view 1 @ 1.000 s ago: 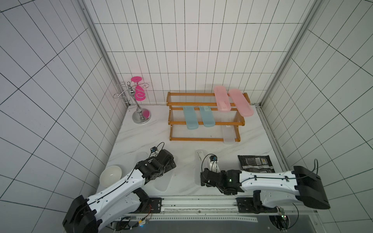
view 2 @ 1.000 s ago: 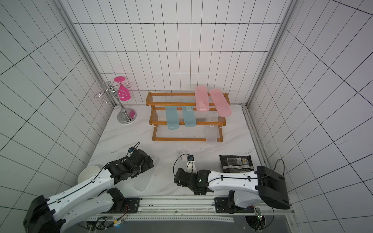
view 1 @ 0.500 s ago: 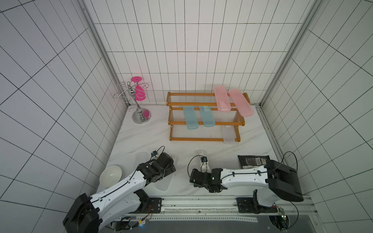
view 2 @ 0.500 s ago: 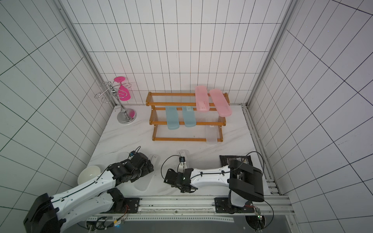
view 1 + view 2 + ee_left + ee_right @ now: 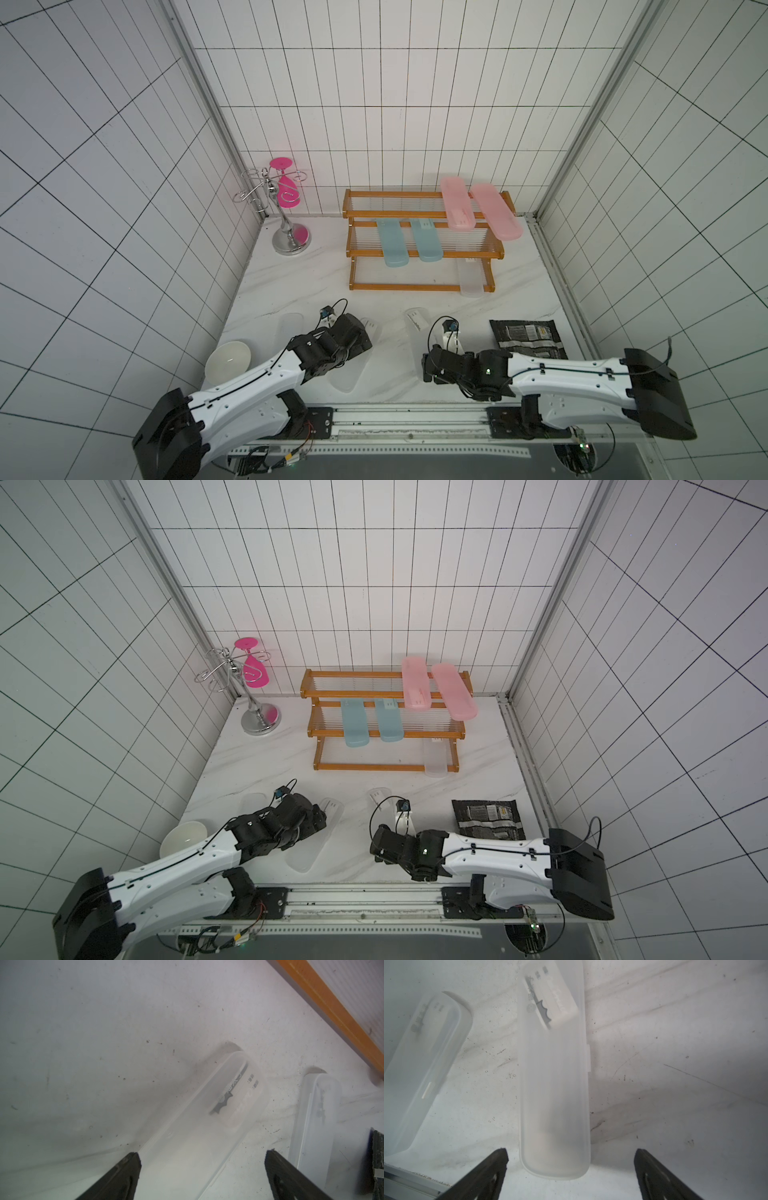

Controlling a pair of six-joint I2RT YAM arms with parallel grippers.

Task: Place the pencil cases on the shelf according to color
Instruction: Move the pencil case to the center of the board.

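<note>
Your left arm (image 5: 249,384) and right arm (image 5: 561,370) both stretch out low, angled inward, wrists pitched down. The left end effector (image 5: 202,1157) has its jaws spread wide — the right end effector (image 5: 571,1152) likewise.

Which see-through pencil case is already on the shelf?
The frosted clear case lying on the shelf, on its bottom tier at the right end. The other three clear cases lie flat on the table, near the arms.
</note>
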